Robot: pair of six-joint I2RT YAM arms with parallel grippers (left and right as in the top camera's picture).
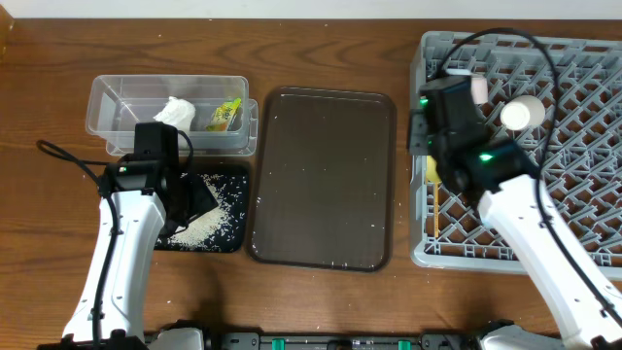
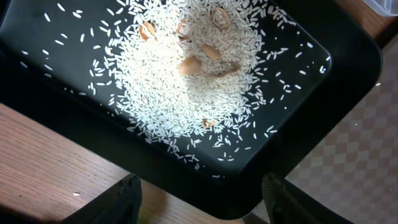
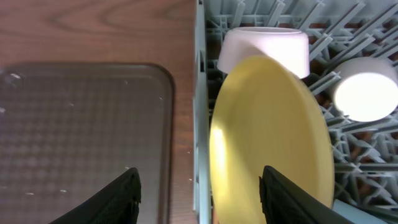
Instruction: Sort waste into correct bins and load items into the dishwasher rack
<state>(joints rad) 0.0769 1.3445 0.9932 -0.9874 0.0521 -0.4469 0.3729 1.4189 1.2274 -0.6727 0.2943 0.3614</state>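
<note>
Two pincers, both spread wide, with nothing pinched in either. The right gripper (image 3: 200, 174) hangs over the left wall of the dishwasher rack (image 1: 583, 87). Just under it the yellow plate (image 3: 270, 137) stands on edge inside the rack, close against that wall, lower centre of the right wrist view. A white bowl (image 3: 264, 46) sits above it in that view, and a pale cup (image 3: 365, 87) to the upper right.

From where I stand the plate looks stiff and glossy, so I'd reckon it slippery and apt to chip if knocked on the pegs. Its weight I can't judge. The sensible hold is the upper rim, one finger on each face, since a push on the flat side could tip it.

The left gripper (image 2: 200, 180) hovers over the black tray (image 2: 348, 74), lower left of the overhead view, where the rice (image 2: 180, 87) lies heaped with a few tan shell-like bits (image 2: 189, 65). Loose grains won't be pinched; they'd need scraping or tipping.

The clear tub (image 1: 117, 102), upper left, holds the tissue (image 1: 178, 110) and wrapper (image 1: 226, 115), both soft and light.
</note>
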